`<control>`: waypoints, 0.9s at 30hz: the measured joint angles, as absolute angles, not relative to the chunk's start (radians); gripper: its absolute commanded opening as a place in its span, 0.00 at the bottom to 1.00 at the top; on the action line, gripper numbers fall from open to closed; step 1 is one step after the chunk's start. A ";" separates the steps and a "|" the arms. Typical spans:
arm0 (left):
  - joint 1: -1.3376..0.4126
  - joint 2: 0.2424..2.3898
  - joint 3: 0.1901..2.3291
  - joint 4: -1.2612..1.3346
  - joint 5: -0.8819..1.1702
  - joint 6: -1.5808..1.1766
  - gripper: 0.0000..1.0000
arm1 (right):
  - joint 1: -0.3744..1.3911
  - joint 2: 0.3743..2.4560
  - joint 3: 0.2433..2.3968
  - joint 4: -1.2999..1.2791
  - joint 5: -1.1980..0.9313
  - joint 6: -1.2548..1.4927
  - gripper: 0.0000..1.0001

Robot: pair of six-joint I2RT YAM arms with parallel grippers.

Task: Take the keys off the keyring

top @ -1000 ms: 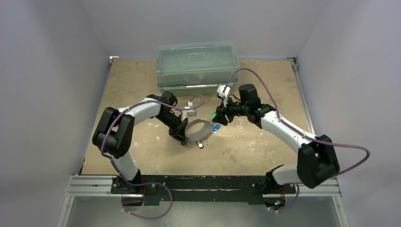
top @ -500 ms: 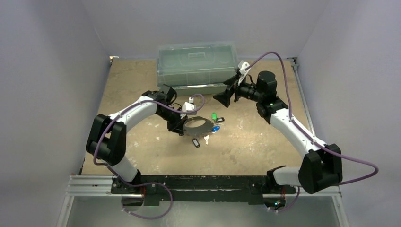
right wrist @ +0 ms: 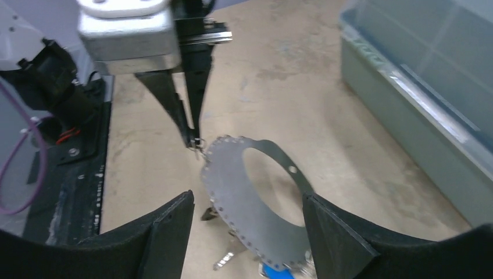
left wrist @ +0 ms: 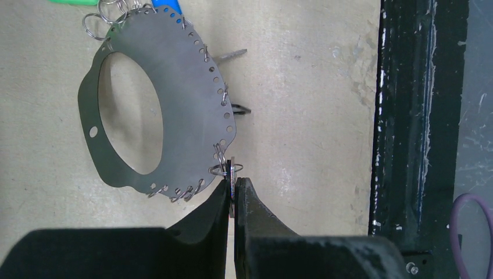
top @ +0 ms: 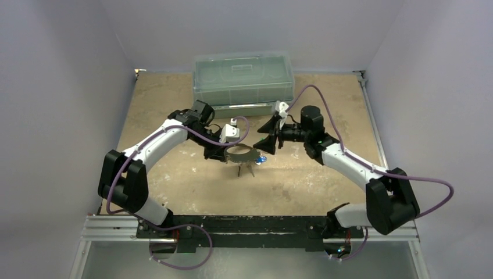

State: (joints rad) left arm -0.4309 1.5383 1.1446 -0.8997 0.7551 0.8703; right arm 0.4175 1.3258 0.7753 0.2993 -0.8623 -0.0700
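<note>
The keyring [top: 241, 154] is a flat grey metal plate with an oval opening and a row of small holes along its rim, not a wire loop. My left gripper [left wrist: 234, 185] is shut on a thin key seen edge-on [left wrist: 232, 172], which a small split ring ties to the plate's rim. The plate [left wrist: 192, 87] hangs tilted from that grip. A blue-headed key [top: 264, 158], a silver key [right wrist: 229, 256] and a black-headed key [left wrist: 241, 108] hang from the rim. My right gripper [top: 264, 137] is open and empty, its jaws to the right of the plate [right wrist: 232, 180] without touching it.
A translucent green lidded box [top: 244, 78] stands behind the plate and fills the right of the right wrist view [right wrist: 418, 75]. The black rail [left wrist: 407, 116] runs along the table's near edge. Bare tan table [top: 325, 180] lies to the right.
My right gripper swung away toward the box, then came back down to the plate, open. My left gripper lifted the plate slightly rearward; the keys now hang under it.
</note>
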 measured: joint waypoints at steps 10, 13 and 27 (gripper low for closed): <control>-0.434 1.535 1.145 -0.902 0.842 0.883 0.00 | 0.601 1.437 0.727 0.469 -0.884 -0.086 0.65; -0.434 1.528 1.145 -0.907 0.859 0.905 0.00 | 0.618 1.472 0.712 0.507 -0.882 -0.128 0.63; -0.434 1.514 1.145 -0.977 0.898 1.037 0.00 | 0.679 1.520 0.722 0.539 -0.882 -0.310 0.41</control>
State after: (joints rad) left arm -0.4335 1.5139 1.1446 -0.9768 0.8982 1.0370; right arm 0.6788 1.5204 0.7216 0.5392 -0.8818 -0.3099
